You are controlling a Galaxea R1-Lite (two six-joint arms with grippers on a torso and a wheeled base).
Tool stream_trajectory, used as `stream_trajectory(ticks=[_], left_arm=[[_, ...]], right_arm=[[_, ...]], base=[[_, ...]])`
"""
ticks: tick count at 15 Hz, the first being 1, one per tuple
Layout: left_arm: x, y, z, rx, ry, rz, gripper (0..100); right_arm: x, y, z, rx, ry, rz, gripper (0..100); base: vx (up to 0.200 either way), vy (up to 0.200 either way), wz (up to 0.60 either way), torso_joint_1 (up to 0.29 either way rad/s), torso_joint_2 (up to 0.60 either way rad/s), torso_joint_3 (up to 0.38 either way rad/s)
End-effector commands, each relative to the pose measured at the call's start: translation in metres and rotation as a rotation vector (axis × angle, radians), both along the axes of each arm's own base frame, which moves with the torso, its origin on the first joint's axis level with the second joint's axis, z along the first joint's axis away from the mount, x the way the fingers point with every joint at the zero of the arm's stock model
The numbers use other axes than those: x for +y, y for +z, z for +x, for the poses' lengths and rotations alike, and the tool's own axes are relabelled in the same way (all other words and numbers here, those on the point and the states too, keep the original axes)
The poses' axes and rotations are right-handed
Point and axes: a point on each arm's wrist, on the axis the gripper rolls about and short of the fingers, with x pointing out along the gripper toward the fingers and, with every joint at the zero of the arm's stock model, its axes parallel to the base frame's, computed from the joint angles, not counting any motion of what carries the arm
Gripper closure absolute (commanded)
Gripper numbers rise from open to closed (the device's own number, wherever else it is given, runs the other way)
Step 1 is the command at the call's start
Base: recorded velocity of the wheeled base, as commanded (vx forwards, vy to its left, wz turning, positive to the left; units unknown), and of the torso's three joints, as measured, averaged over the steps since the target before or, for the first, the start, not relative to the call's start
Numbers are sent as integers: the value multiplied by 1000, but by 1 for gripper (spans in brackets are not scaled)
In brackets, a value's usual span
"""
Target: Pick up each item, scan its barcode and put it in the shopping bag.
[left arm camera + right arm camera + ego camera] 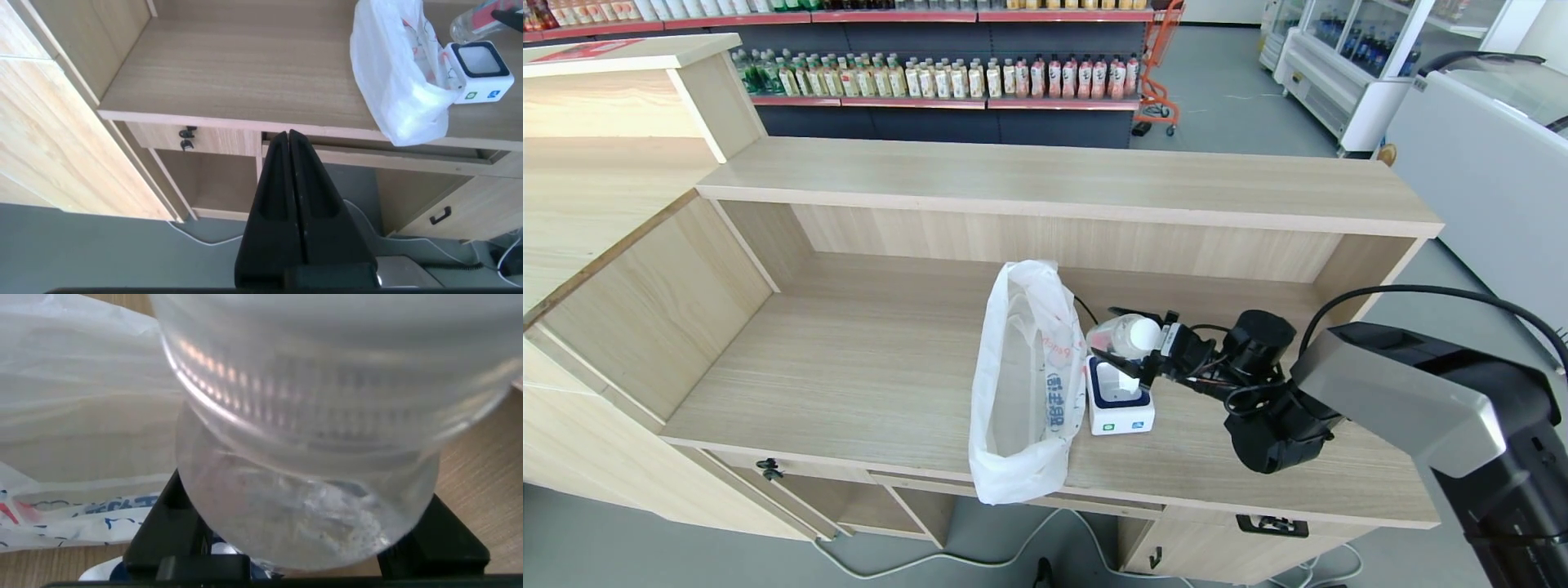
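Note:
My right gripper [1125, 343] is shut on a clear plastic bottle [1112, 333] with a white cap, holding it on its side just above the white and blue barcode scanner [1119, 404]. In the right wrist view the bottle [327, 416] sits between the black fingers [163, 539]. To the scanner's left, the white shopping bag [1021, 384] stands open, its bottom hanging over the counter's front edge. My left gripper [289, 137] is shut and empty, held high in front of the counter, left of the bag [396, 73] and the scanner [480, 72].
The wooden counter [849, 367] has a raised shelf [1054, 180] at the back and side walls at both ends. A black cable [1085, 309] runs behind the bag. Drawers with dark handles [1272, 525] lie under the front edge.

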Motion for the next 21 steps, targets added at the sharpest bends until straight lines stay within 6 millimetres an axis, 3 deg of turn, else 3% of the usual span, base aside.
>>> stream_trajectory(ticks=[1, 4, 7, 9, 10, 11, 12, 14, 21], left_arm=[[0, 0, 0, 0, 0, 0, 100], [0, 0, 0, -1, 0, 0, 100], [0, 0, 0, -1, 0, 0, 100], [0, 0, 0, 0, 0, 0, 100], [0, 0, 0, 0, 0, 0, 100], [0, 0, 0, -1, 1, 0, 100], [0, 0, 0, 2, 0, 0, 100], [0, 0, 0, 0, 1, 0, 100], [0, 0, 0, 0, 0, 0, 100]], right_arm=[[-1, 6, -4, -5, 0, 1, 100], [-8, 25, -8, -24, -10, 16, 100], [-22, 105, -49, 33, -60, 175, 100], [-35, 151, -76, 133, -235, 439, 100], [-35, 151, -76, 133, -235, 439, 100], [-54, 150, -86, 305, -470, 534, 100], [-60, 142, -91, 440, -548, 607, 100], [-63, 134, -99, 567, -589, 633, 100], [-64, 128, -111, 638, -611, 607, 100]], base=[[0, 0, 0, 0, 0, 0], [0, 0, 0, 0, 0, 0], [0, 0, 0, 0, 0, 0], [0, 0, 0, 0, 0, 0], [0, 0, 0, 0, 0, 0], [0, 0, 0, 0, 0, 0], [0, 0, 0, 0, 0, 0], [0, 0, 0, 0, 0, 0], [0, 0, 0, 0, 0, 0]])
